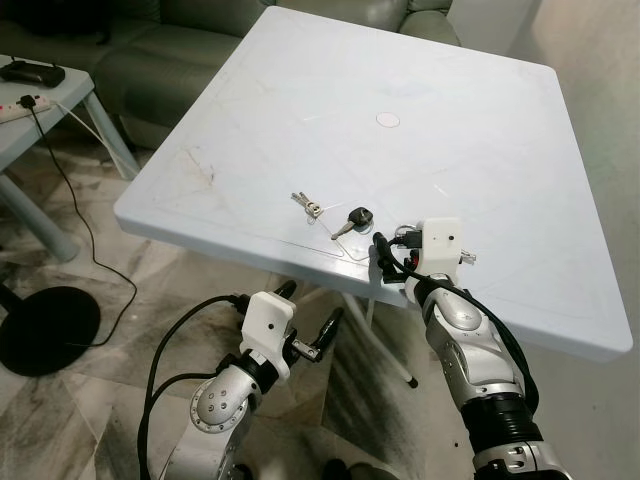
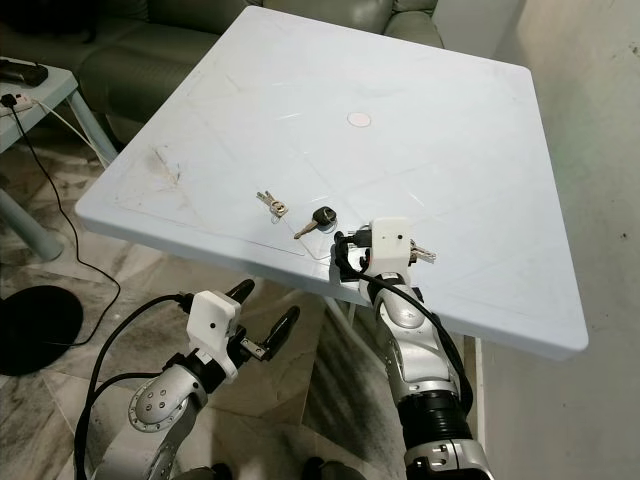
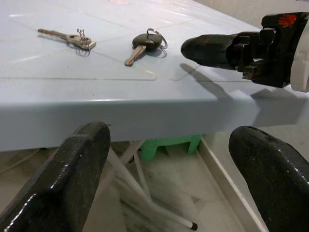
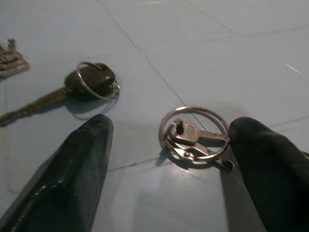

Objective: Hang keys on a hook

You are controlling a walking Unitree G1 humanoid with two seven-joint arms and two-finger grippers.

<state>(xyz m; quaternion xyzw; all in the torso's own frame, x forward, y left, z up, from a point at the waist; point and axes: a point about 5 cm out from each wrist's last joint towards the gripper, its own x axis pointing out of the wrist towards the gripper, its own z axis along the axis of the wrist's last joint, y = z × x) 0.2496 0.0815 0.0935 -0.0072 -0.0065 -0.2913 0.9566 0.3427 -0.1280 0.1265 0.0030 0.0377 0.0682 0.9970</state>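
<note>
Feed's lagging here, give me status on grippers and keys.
Right gripper open over ringed key bunch on table. Left gripper open below table edge. Black-headed key and small bunch alongside. No hook seen.

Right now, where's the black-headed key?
The black-headed key lies near the table's front edge, between the silver key bunch and the right gripper.
</note>
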